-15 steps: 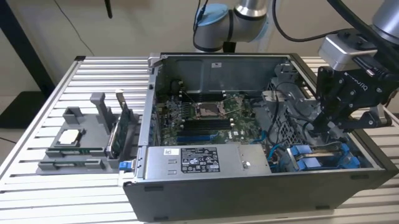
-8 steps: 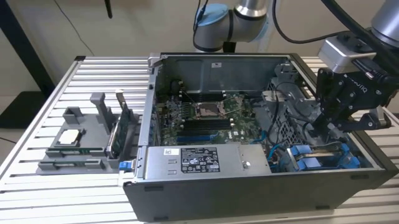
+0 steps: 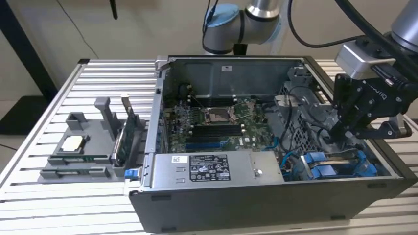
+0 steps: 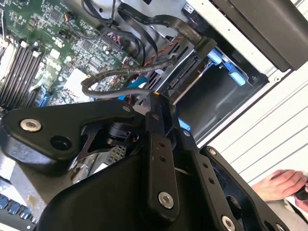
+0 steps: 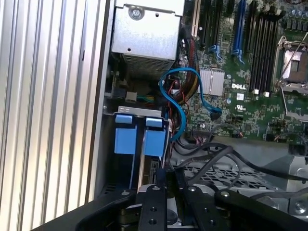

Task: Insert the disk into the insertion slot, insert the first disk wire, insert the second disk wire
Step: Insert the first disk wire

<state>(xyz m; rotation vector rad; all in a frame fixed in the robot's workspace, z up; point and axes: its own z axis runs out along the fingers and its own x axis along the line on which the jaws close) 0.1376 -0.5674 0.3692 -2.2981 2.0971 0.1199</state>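
The insertion slot [image 3: 339, 164], with its blue fittings, sits at four o'clock inside the case [image 3: 261, 208] in the exterior view. My gripper [image 3: 341, 133] hangs at the slot's twelve; it is clenched, not released. The blue disk wire [image 5: 184, 118] looks light and limp, its plug probably stiff but delicate, so I'd grip the plug body. The first wrist view shows that wire's run by the motherboard [image 5: 250, 96]. The second wrist view shows a black plug [image 4: 185, 72] and a person's hand [image 4: 281, 185].

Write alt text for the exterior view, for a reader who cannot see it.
A robot arm's black gripper hangs inside an open computer case at the exterior view's right, above the insertion slot with blue fittings. A green motherboard lies mid-case, and a grey parts holder stands on the slatted table beside it.
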